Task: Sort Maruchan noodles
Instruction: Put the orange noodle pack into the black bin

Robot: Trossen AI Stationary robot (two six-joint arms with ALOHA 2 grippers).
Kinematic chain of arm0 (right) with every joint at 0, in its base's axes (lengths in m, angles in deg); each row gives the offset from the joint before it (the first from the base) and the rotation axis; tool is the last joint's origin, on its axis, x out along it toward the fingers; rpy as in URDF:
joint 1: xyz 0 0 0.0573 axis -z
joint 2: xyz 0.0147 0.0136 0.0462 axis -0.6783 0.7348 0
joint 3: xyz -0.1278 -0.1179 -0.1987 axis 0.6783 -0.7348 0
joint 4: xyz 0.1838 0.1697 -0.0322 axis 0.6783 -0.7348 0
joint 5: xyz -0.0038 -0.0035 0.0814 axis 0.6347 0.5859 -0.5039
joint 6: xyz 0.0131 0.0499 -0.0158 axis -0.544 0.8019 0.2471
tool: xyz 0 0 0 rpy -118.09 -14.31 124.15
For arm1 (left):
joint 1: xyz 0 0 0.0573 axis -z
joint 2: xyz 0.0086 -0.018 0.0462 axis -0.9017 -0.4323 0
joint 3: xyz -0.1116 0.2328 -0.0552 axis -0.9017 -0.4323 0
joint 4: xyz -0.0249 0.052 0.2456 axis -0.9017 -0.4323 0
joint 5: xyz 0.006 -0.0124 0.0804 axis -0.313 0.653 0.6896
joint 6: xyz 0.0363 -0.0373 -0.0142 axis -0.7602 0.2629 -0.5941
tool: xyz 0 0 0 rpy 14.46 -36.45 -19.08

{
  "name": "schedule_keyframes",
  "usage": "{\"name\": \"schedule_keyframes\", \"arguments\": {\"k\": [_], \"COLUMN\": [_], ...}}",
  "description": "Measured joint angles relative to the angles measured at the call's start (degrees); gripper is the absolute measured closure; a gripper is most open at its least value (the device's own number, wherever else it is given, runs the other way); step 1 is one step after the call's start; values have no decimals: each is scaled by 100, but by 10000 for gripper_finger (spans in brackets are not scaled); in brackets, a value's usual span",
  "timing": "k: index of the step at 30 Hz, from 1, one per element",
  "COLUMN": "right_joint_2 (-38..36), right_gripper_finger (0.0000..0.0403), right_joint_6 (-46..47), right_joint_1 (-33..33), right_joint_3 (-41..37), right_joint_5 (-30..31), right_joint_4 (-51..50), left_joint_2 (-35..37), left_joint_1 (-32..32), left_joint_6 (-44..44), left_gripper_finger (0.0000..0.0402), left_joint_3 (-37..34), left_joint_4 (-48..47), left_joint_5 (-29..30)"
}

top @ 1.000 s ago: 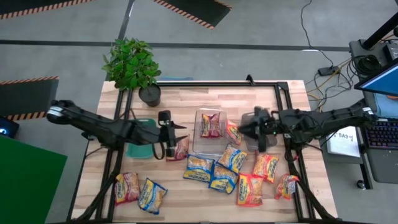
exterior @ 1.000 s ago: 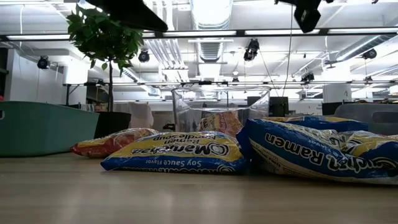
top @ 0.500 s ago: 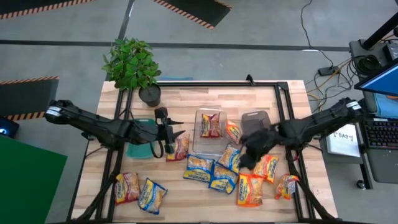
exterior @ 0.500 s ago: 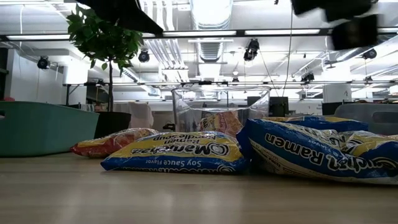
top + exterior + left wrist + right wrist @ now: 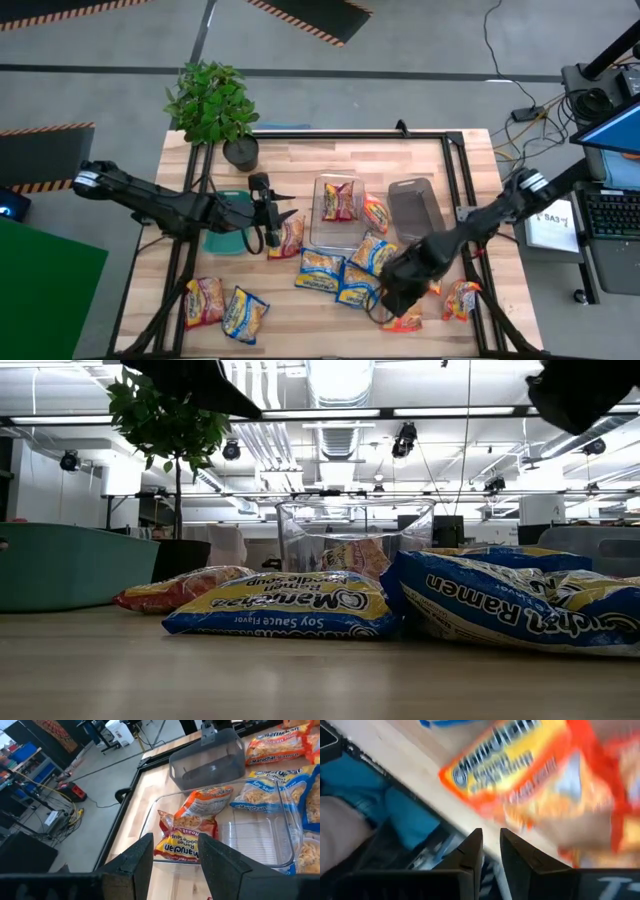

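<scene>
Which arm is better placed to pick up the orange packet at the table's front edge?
Right, most likely. The right gripper hangs directly over the orange packet, which shows in the upper right of its wrist view. The left gripper sits far off beside the clear bin, pointed at the packet inside it.

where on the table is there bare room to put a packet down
Bare wood along the far edge between the plant pot and the grey bin. The near middle is crowded with packets.
</scene>
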Motion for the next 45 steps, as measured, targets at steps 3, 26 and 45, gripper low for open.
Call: {"name": "schedule_keyframes", "arguments": {"k": [3,26,45], "right_joint_2": [254,563,580], "right_gripper_finger": [347,171,167], "right_joint_6": [-531,-2039,-2430], "right_joint_1": [-96,-188,-837], "right_joint_3": [228,717,-139], "right_joint_5": [545,1017,2913], "right_joint_4": [-5,-710,-517], "left_joint_2": [0,-17,-17], "left_joint_1": [7,5,5], "left_joint_6": [94,307,280], "left_gripper_finger": [263,263,263], "left_joint_3": [-2,37,41], "left_joint_4": [-99,-420,-418], "left_joint_5": [-4,-9,-13]}}
